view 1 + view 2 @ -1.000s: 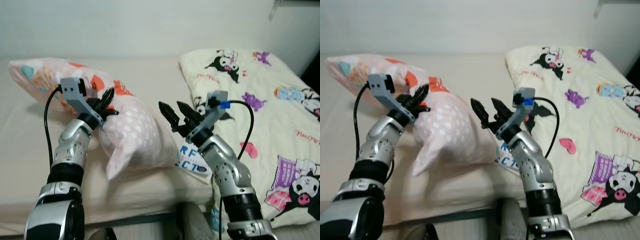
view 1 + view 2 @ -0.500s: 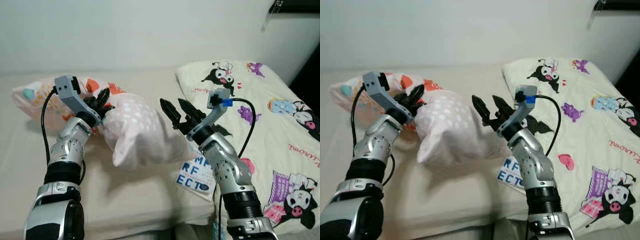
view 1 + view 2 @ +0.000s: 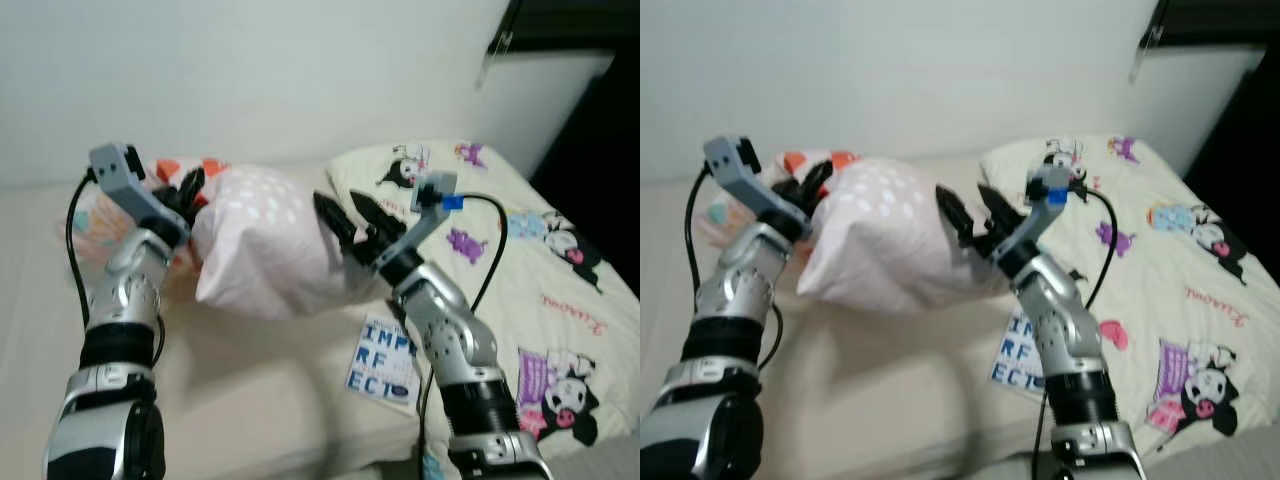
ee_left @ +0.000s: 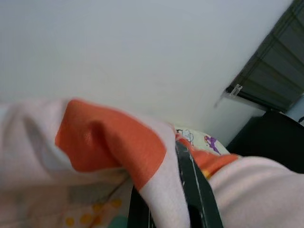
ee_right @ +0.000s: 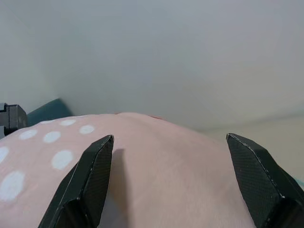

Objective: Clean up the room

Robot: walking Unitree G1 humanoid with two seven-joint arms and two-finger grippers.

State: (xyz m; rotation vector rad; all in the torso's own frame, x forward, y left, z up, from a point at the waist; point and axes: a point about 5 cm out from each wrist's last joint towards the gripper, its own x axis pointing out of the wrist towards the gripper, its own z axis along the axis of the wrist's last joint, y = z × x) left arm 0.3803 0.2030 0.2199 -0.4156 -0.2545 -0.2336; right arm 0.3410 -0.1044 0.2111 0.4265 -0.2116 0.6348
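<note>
A cartoon-print quilt (image 3: 520, 260) lies on the bed (image 3: 250, 390) to the right. The pink dotted pillow (image 3: 265, 245) is lifted above the mattress, the left tool (image 3: 185, 195) pinching its middle, the right tool (image 3: 350, 225) spread wide against its other side.

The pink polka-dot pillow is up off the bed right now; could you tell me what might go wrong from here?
The left gripper pinches only a fold at the middle of the pink polka-dot pillow, so the fabric may slip free. The right gripper is open, its fingers merely resting against one end, so that end could sag or drop. If it falls, it may land on the printed card on the beige mattress.
</note>
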